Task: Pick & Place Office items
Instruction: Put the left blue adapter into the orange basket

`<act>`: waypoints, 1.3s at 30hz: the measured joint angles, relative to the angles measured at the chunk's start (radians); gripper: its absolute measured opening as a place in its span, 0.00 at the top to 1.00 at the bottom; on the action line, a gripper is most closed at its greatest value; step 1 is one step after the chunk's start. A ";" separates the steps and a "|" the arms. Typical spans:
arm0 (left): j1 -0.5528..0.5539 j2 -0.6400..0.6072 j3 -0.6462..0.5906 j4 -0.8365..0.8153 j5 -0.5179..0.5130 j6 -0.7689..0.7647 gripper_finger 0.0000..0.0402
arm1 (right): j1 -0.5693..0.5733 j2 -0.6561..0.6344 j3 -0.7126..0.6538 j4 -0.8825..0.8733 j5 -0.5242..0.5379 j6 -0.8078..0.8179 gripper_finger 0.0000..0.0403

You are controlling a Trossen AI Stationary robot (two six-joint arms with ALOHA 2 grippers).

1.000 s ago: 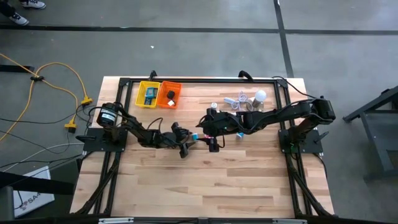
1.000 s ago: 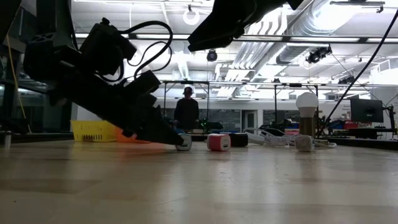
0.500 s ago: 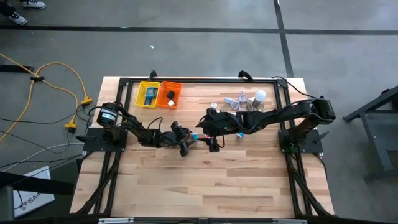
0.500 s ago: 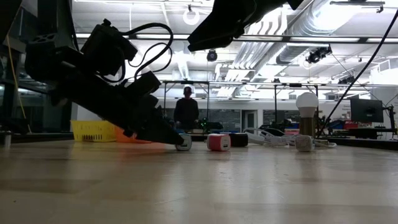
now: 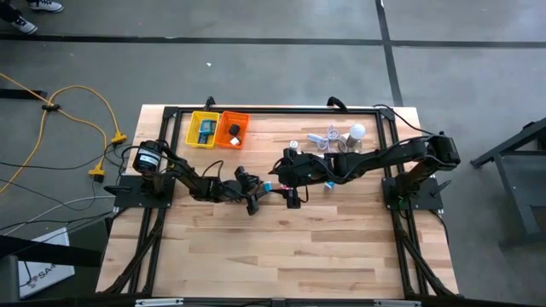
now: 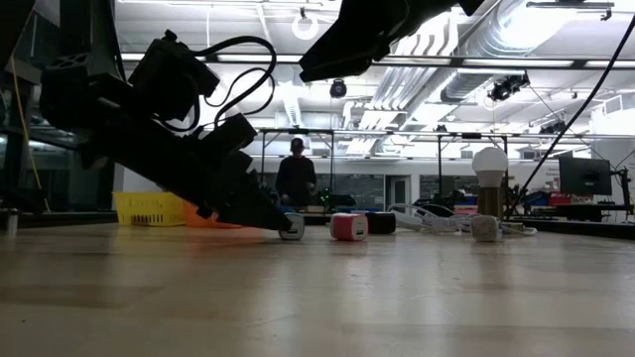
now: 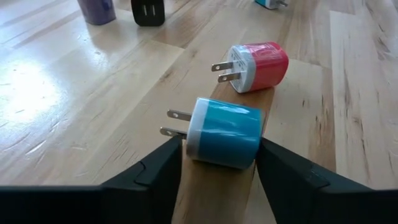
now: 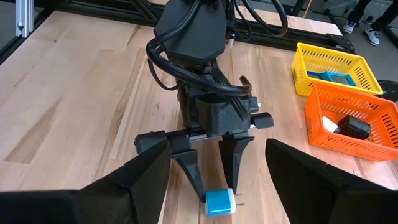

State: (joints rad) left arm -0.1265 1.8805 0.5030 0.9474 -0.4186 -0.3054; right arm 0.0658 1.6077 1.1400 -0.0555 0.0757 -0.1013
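Observation:
A blue wall-plug adapter (image 7: 224, 132) lies on its side on the table, with a pink-red one (image 7: 260, 65) just beyond it; they also show in the high view as blue (image 5: 267, 187) and pink-red (image 5: 277, 186). My left gripper (image 7: 219, 163) is low at the table's middle, open, with one finger on either side of the blue adapter (image 8: 219, 202). My right gripper (image 8: 217, 148) hovers above the table (image 5: 286, 181), open wide and facing the left gripper, holding nothing. A black adapter (image 7: 148, 11) stands farther off. My left gripper's fingers (image 7: 158, 171) come in low and slanting from the table's left, standing close against the blue adapter's pronged end (image 7: 191, 134) and its back end. I cannot tell whether they touch it. The adapter rests on the table.
A yellow basket (image 5: 203, 130) and an orange basket (image 5: 232, 130) stand at the far left, each holding small items. The light bulb (image 5: 358, 131) and white cable (image 5: 328, 136) lie at the far right. A person stands in the room beyond (image 6: 298, 174). The near half of the table has room.

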 joint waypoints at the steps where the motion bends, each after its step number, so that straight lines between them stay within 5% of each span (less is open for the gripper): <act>1: 0.000 0.000 0.000 0.000 0.001 0.000 0.55 | 0.000 0.000 0.000 0.000 0.000 0.000 0.38; 7: 0.000 0.000 0.000 0.000 0.001 -0.002 0.63 | 0.000 0.000 0.000 0.000 0.000 0.000 0.38; 29: 0.000 -0.012 0.000 0.030 0.000 0.020 0.62 | 0.000 0.000 0.000 0.000 0.000 0.000 0.38; 39: 0.014 -0.098 -0.004 -0.086 -0.025 0.022 0.62 | 0.000 0.000 0.000 0.001 0.000 0.000 0.38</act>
State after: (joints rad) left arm -0.1123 1.7821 0.4989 0.8617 -0.4436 -0.2835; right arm 0.0654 1.6081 1.1400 -0.0547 0.0755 -0.1013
